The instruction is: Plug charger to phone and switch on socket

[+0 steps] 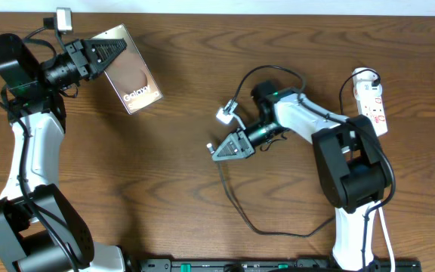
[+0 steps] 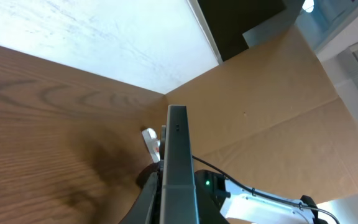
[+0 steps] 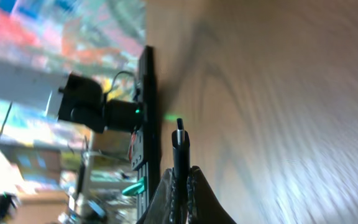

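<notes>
Risk, left: phone point(image 1: 138, 87) pinched near one end and held tilted above the tabletop point(image 1: 202, 60); likely to slip or pivot if the plug arrives askew. Risk, centre: thin connector likely to twist between the fingers and miss the port. Left pincer point(image 1: 123, 49): closed on phone. Right pincer point(image 1: 212, 147), mid-tabletop: closed on charger point(image 3: 179, 148) tip, cable trailing toward the near edge. Far right: socket point(image 1: 372, 102), untouched, well apart from both.
</notes>
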{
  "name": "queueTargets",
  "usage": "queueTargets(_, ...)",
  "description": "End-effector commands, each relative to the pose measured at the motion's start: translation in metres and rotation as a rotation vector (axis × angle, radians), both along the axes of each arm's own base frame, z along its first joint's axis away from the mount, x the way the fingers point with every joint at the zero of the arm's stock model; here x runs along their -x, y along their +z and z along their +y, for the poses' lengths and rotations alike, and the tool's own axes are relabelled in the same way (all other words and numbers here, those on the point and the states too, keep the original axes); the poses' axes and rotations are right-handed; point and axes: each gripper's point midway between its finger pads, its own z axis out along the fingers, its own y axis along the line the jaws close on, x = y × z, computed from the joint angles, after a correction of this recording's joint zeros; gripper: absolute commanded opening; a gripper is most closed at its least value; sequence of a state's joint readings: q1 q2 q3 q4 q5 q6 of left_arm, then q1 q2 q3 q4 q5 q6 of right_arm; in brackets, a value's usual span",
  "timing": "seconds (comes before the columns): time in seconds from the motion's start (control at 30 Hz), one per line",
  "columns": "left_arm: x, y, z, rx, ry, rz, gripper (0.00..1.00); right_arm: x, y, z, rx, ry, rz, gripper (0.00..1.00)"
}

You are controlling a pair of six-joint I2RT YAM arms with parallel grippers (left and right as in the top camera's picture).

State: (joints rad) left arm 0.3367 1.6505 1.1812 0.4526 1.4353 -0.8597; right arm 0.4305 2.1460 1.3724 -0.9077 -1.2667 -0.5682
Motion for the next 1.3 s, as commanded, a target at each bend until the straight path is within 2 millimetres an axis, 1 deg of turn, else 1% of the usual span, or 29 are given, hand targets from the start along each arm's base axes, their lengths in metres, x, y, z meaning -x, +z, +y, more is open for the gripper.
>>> queueTargets(0.0, 0.005, 0.003, -0.010, -0.009, -0.041, -0.025, 0.08, 0.012, 0.016, 0.015, -0.185, 0.085, -0.155, 0.01)
queueTargets(0.13, 0.006, 0.002, -0.018, -0.021, -0.063, -0.049, 0.07, 0.014, 0.018, 0.021, -0.199, 0.101, -0.170, 0.01)
queueTargets(0.27, 0.008, 0.002, -0.031, -0.029, -0.093, -0.065, 0.07, 0.008, 0.030, 0.025, -0.256, 0.094, -0.188, 0.01)
queueTargets(0.4, 0.009, 0.003, -0.038, -0.033, -0.111, -0.074, 0.07, 0.004, 0.040, 0.029, -0.297, 0.091, -0.200, 0.01)
queueTargets(0.53, 0.009, 0.002, -0.044, -0.036, -0.123, -0.082, 0.07, -0.002, 0.056, 0.033, -0.352, 0.087, -0.211, 0.01)
queueTargets(0.67, 0.010, 0.002, -0.048, -0.037, -0.133, -0.085, 0.07, -0.008, 0.077, 0.037, -0.429, 0.082, -0.215, 0.01)
queueTargets(0.77, 0.011, 0.002, -0.051, -0.037, -0.140, -0.085, 0.07, -0.013, 0.088, 0.041, -0.438, 0.086, -0.215, 0.01)
queueTargets(0.93, 0.013, 0.002, -0.061, -0.036, -0.165, -0.086, 0.08, -0.014, 0.096, 0.055, -0.438, 0.111, -0.204, 0.01)
queueTargets(1.03, 0.014, 0.002, -0.067, -0.040, -0.180, -0.097, 0.07, -0.018, 0.100, 0.063, -0.431, 0.119, -0.186, 0.01)
queueTargets(1.27, 0.015, 0.002, -0.069, -0.040, -0.184, -0.097, 0.07, -0.029, 0.108, 0.072, -0.428, 0.121, -0.177, 0.01)
